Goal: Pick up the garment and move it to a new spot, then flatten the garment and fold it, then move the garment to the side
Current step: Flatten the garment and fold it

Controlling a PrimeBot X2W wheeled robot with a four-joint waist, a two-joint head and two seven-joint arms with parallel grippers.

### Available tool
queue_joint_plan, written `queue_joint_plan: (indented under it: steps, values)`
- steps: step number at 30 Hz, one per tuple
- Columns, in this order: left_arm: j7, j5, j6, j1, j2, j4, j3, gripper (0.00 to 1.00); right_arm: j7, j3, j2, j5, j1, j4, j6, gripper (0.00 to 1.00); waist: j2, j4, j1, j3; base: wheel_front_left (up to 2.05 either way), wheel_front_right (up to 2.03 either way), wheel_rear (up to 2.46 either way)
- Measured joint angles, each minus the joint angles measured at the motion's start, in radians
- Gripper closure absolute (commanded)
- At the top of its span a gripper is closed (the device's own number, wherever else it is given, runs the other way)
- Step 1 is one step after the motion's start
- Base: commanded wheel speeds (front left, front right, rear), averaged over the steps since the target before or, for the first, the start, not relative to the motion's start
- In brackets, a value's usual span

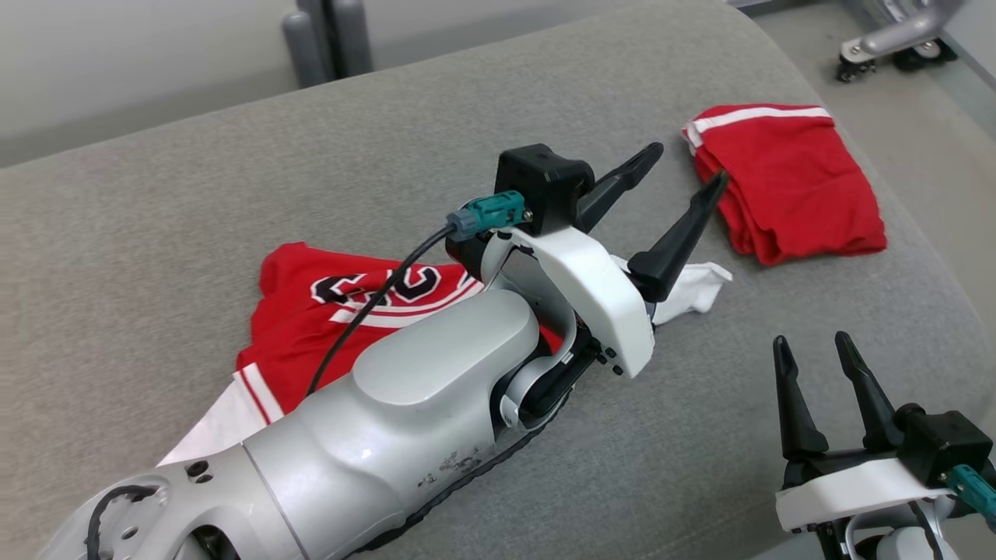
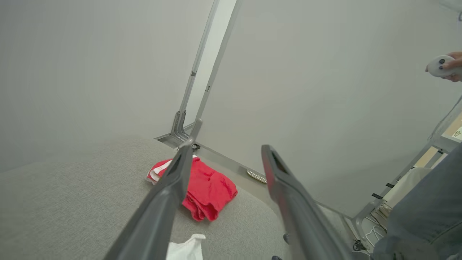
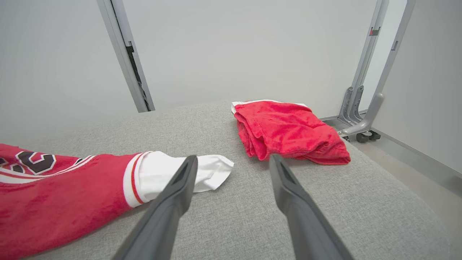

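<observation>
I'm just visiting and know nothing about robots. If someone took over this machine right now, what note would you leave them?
Left pincer: open, empty, raised above the grey cushion, pointing toward the folded red garment.
Right pincer: open, empty, at the near right.
Jersey: red with a white sleeve, lying rumpled mid-cushion, partly under the left arm.
Done: the folded red garment sits at the far right; whether the jersey was already moved here, cannot tell.
Left: flatten the jersey, fold it, move it aside.
</observation>
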Motion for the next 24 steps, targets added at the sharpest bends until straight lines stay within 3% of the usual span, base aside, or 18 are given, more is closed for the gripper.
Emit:
queue_joint_plan:
  steps: [5,7,11,12,13,17,20,24]
  values:
    - [-0.002,0.081,0.035,0.018,0.008,0.025,-0.017,0.0,0.0,-0.01,0.001,-0.021,0.01,-0.004,0.0,0.0,0.0,0.048,0.0,-0.025,0.0,0.0,0.0]
    - [-0.002,0.126,0.064,0.061,0.046,0.002,-0.004,0.0,0.0,-0.014,0.001,-0.031,0.023,-0.006,0.0,0.0,0.0,0.065,0.0,-0.041,0.0,0.0,0.0]
    - [-0.002,0.192,0.146,0.201,0.202,-0.092,0.04,0.0,0.0,-0.035,0.001,-0.043,0.047,-0.016,0.0,0.0,0.0,0.101,0.0,-0.072,0.0,0.0,0.0]
    - [-0.002,0.201,0.188,0.285,0.294,-0.152,0.051,0.0,0.0,-0.044,0.001,-0.054,0.06,-0.021,0.0,0.0,0.0,0.121,0.0,-0.085,0.0,0.0,0.0]
    - [-0.002,0.209,0.21,0.325,0.343,-0.178,0.05,0.0,0.0,-0.048,0.001,-0.059,0.068,-0.022,0.0,0.0,0.0,0.131,0.0,-0.09,0.0,0.0,0.0]
    - [-0.002,0.195,0.284,0.473,0.49,-0.282,0.096,0.0,0.0,-0.061,0.001,-0.07,0.085,-0.026,0.0,0.0,0.0,0.169,0.0,-0.105,0.0,0.0,0.0]
    - [-0.002,0.167,0.313,0.573,0.551,-0.348,0.156,0.0,0.0,-0.062,0.001,-0.075,0.088,-0.027,0.0,0.0,0.0,0.194,0.0,-0.11,0.0,0.0,0.0]
    - [-0.002,0.138,0.316,0.672,0.592,-0.383,0.168,0.0,0.0,-0.058,0.001,-0.081,0.09,-0.028,0.0,0.0,0.0,0.219,0.0,-0.11,0.0,0.0,0.0]
